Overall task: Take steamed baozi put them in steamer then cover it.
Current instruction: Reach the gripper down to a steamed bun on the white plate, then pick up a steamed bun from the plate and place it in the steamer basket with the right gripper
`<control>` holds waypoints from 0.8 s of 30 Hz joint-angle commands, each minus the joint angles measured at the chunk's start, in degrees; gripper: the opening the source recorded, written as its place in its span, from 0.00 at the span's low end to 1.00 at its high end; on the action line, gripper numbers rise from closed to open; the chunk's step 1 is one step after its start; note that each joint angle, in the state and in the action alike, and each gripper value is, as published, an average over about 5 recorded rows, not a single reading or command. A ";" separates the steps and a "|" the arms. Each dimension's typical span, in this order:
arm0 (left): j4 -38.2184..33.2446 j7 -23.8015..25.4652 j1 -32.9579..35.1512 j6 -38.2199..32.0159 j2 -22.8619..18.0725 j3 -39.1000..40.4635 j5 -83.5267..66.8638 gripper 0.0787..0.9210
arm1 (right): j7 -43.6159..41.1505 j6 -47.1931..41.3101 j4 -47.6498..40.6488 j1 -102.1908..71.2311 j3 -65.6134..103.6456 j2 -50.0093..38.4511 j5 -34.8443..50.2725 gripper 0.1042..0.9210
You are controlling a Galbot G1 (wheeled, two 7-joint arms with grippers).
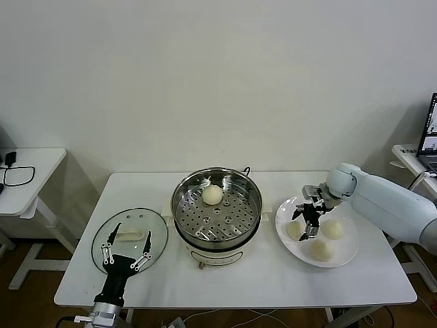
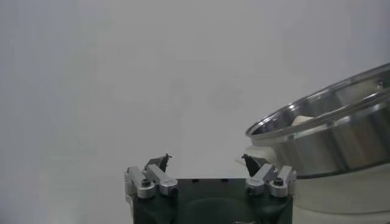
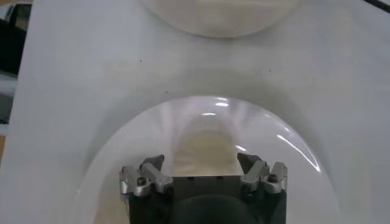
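The steel steamer (image 1: 216, 208) stands mid-table on its white base, with one baozi (image 1: 212, 195) at the back of its perforated floor. Three more baozi lie on the white plate (image 1: 348, 254) to the right: a left one (image 1: 295, 230), a right one (image 1: 332, 229) and a near one (image 1: 320, 250). My right gripper (image 1: 308, 217) is open just above the left baozi; in the right wrist view the gripper (image 3: 201, 163) has that baozi (image 3: 207, 149) between its spread fingers. The glass cover (image 1: 153, 225) lies flat at the front left. My left gripper (image 1: 126, 256) is open over its near edge.
In the left wrist view the open left gripper (image 2: 207, 161) faces the bare white wall behind the table, with the steamer wall (image 2: 329, 140) beside it. A white side table (image 1: 27, 178) with a cable stands at far left. A laptop (image 1: 430, 137) sits at far right.
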 commanded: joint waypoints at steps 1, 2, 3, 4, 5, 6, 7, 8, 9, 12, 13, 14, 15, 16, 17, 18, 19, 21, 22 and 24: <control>0.10 -0.03 -0.03 -0.08 0.04 -0.02 -0.04 0.88 | 0.42 0.00 -3.04 -1.17 0.59 2.19 -1.10 0.88; 0.12 -0.03 -0.05 -0.10 0.05 0.00 -0.05 0.88 | 0.42 0.01 -3.05 -1.16 0.55 2.23 -1.19 0.87; 0.12 -0.04 -0.07 -0.10 0.04 0.03 -0.05 0.88 | 0.42 0.03 -3.02 -1.16 0.52 2.22 -1.28 0.87; 0.12 -0.05 -0.08 -0.10 0.03 0.08 -0.05 0.88 | 0.43 0.04 -2.91 -1.17 0.50 2.15 -1.37 0.86; 0.11 -0.06 -0.10 -0.10 0.03 0.12 -0.06 0.88 | 0.37 0.05 -2.66 -1.15 0.43 2.02 -1.41 0.84; 0.11 -0.07 -0.10 -0.12 0.02 0.15 -0.06 0.88 | 0.31 0.05 -2.37 -1.12 0.37 1.85 -1.45 0.83; 0.12 -0.08 -0.09 -0.14 0.02 0.16 -0.06 0.88 | 0.21 0.03 -2.02 -1.03 0.32 1.64 -1.55 0.82; 0.13 -0.08 -0.09 -0.16 0.03 0.15 -0.06 0.88 | 0.07 0.01 -1.62 -0.87 0.24 1.41 -1.62 0.79; 0.15 -0.08 -0.09 -0.19 0.05 0.12 -0.07 0.88 | -0.06 -0.02 -1.27 -0.65 0.16 1.20 -1.66 0.78; 0.16 -0.07 -0.13 -0.20 0.10 0.03 -0.09 0.88 | -0.49 -0.17 0.22 1.05 -0.51 0.31 -1.43 0.73; 0.15 -0.06 -0.15 -0.21 0.10 0.03 -0.10 0.88 | -0.68 -0.24 0.87 1.84 -0.79 -0.09 -1.27 0.72; 0.12 -0.05 -0.16 -0.20 0.09 0.04 -0.10 0.88 | -0.96 -0.32 1.63 2.77 -1.08 -0.52 -1.09 0.70; 0.09 -0.05 -0.18 -0.19 0.07 0.08 -0.10 0.88 | -1.37 -0.42 2.45 3.85 -1.35 -0.99 -0.85 0.69; 0.06 -0.05 -0.20 -0.18 0.05 0.13 -0.10 0.88 | -1.97 -0.48 3.30 5.23 -1.61 -1.49 -0.60 0.69; 0.01 -0.05 -0.22 -0.15 0.03 0.19 -0.09 0.88 | -2.75 -0.53 4.12 6.75 -2.01 -1.94 -0.34 0.68; -0.05 -0.05 -0.25 -0.11 0.01 0.25 -0.09 0.88 | -3.63 -0.57 4.97 8.65 -2.66 -2.32 0.20 0.67; -0.13 -0.04 -0.28 -0.06 0.00 0.31 -0.08 0.88 | -4.56 -0.56 5.74 10.78 -3.49 -2.64 0.92 0.67; -0.31 -0.03 -0.34 0.04 0.02 0.40 -0.08 0.88 | -7.05 -0.34 6.93 15.53 -5.59 -2.67 2.44 0.66; -0.40 -0.02 -0.38 0.09 0.04 0.45 -0.08 0.88 | -8.28 -0.24 7.39 18.00 -6.75 -2.42 3.33 0.66; -0.55 0.00 -0.43 0.17 0.10 0.52 -0.08 0.88 | -10.81 -0.10 8.18 22.87 -8.98 -1.40 4.96 0.65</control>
